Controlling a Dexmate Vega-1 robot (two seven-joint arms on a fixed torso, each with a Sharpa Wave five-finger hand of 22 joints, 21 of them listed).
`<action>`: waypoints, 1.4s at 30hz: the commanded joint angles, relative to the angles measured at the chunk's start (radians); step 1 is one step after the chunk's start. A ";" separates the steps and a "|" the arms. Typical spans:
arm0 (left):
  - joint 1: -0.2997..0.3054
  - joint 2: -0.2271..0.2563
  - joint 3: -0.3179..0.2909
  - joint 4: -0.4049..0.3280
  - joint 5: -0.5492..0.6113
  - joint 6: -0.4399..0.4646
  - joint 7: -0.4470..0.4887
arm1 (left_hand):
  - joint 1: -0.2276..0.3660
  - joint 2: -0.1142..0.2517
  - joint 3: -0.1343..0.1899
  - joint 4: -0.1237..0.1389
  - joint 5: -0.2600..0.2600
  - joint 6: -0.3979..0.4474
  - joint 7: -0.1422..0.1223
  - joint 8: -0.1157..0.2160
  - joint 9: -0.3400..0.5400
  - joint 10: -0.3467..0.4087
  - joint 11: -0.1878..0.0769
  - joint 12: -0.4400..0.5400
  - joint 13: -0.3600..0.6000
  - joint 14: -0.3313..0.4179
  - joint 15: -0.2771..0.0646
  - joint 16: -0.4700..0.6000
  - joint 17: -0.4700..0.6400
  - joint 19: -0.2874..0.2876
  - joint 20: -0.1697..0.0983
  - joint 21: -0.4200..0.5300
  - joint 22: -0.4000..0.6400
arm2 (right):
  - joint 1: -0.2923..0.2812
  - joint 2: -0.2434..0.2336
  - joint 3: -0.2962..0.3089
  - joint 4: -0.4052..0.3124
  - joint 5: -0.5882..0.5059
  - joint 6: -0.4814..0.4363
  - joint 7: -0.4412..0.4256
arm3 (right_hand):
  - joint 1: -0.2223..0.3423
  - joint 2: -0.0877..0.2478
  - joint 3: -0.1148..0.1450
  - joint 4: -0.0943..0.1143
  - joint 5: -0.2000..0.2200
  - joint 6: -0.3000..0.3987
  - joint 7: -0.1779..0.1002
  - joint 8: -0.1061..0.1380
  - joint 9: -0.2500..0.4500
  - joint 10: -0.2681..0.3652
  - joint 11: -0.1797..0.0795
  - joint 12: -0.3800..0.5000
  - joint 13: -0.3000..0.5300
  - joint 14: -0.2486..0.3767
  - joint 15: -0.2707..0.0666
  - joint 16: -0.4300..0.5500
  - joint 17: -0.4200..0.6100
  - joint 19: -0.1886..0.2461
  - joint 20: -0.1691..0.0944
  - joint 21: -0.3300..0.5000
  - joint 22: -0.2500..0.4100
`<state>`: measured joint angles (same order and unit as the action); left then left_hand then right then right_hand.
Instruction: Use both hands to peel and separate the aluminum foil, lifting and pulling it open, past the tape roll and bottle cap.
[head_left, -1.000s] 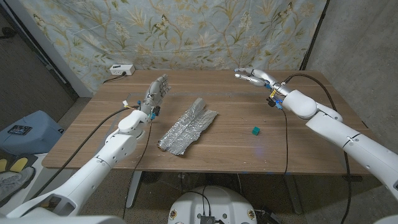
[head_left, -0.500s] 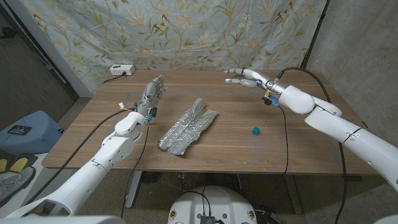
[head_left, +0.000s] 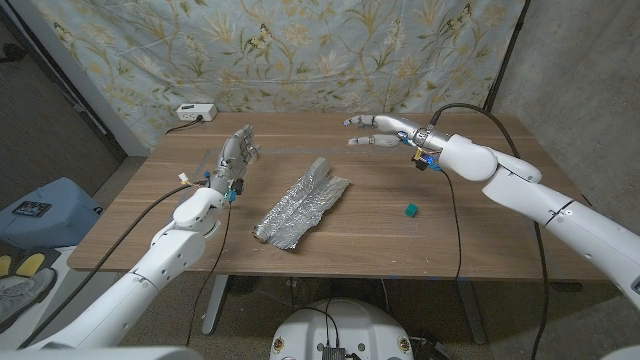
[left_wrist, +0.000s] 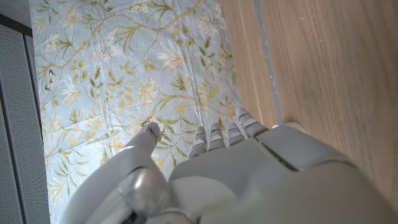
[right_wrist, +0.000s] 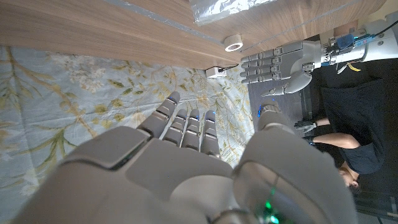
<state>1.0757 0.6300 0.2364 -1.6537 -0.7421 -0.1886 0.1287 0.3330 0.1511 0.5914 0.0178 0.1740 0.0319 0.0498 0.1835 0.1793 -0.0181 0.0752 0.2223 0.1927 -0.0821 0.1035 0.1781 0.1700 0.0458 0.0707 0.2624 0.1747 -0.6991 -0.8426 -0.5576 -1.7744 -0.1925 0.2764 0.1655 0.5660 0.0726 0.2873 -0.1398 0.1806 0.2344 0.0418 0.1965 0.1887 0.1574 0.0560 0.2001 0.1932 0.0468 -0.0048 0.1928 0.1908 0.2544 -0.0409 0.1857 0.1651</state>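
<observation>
Crinkled aluminum foil (head_left: 300, 208) lies loose on the wooden desk (head_left: 500, 240), just left of centre in the head view, running diagonally from lower left to upper right; neither robot hand touches it. Left robot hand (head_left: 236, 152) stands raised over the desk at the centre-left of the frame, to the upper left of the foil, fingers straight and spread, holding nothing. Right robot hand (head_left: 378, 131) hangs above the far desk edge, right of centre in the upper half, fingers extended and apart, pointing toward picture left, also holding nothing. A small green bottle cap (head_left: 411, 210) sits on the desk right of the foil, well apart from it. The right wrist view shows a tape roll (right_wrist: 234, 43) on the desk near the left robot hand. A white power strip (head_left: 195, 112) rests at the desk's far left corner.
</observation>
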 joint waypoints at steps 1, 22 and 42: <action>0.060 0.033 -0.042 -0.049 -0.013 0.001 0.016 | -0.010 -0.003 0.001 -0.006 0.005 -0.008 0.005 -0.003 0.001 -0.003 0.011 -0.004 0.004 0.001 0.014 0.002 0.002 0.009 0.005 -0.002 0.003 | 0.030 0.032 -0.038 -0.001 -0.089 0.009 0.022 | 0.030 -0.002 0.008 -0.016 0.003 0.010 0.001 0.006 0.002 0.033 0.001 0.014 0.004 0.015 0.007 0.009 0.000 0.017 0.003 0.008 0.003; 0.051 0.022 -0.045 -0.021 -0.026 -0.007 -0.007 | -0.015 -0.003 0.000 -0.010 0.005 -0.009 0.009 -0.001 0.000 0.000 0.017 -0.005 0.003 0.005 0.014 0.002 0.001 0.019 0.008 -0.005 0.003 | 0.063 0.068 -0.113 -0.103 -0.293 -0.023 0.081 | 0.123 -0.028 0.028 -0.044 0.004 0.071 -0.015 0.024 0.004 0.122 -0.015 0.032 0.007 0.084 0.004 0.026 -0.001 0.046 0.033 0.010 0.004; 0.048 0.007 -0.039 -0.019 -0.033 -0.013 -0.009 | -0.021 0.000 -0.001 -0.010 0.005 -0.002 0.013 0.002 0.000 0.005 0.019 -0.004 0.002 0.011 0.016 0.004 0.002 0.025 0.008 -0.009 0.003 | 0.120 0.159 -0.182 -0.047 -0.371 0.017 0.097 | 0.192 -0.047 0.045 -0.047 0.012 0.084 -0.032 0.025 0.005 0.137 -0.046 0.027 0.008 0.099 -0.007 0.024 -0.001 0.048 0.035 0.008 0.005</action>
<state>1.1288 0.6453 0.1934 -1.6770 -0.7699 -0.1957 0.1255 0.3234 0.1500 0.5931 0.0109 0.1740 0.0247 0.0571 0.1810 0.1768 -0.0180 0.0860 0.2184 0.1927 -0.0786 0.1146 0.1780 0.1702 0.0628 0.0768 0.2547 0.1746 -0.6058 -0.7286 -0.7038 -1.8477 -0.5233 0.2797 0.2526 0.7401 0.0265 0.3209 -0.1884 0.1855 0.3074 0.0144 0.2186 0.1883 0.2926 0.0191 0.2266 0.1979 0.1345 -0.0105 0.2153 0.1910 0.2940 -0.0122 0.1926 0.1650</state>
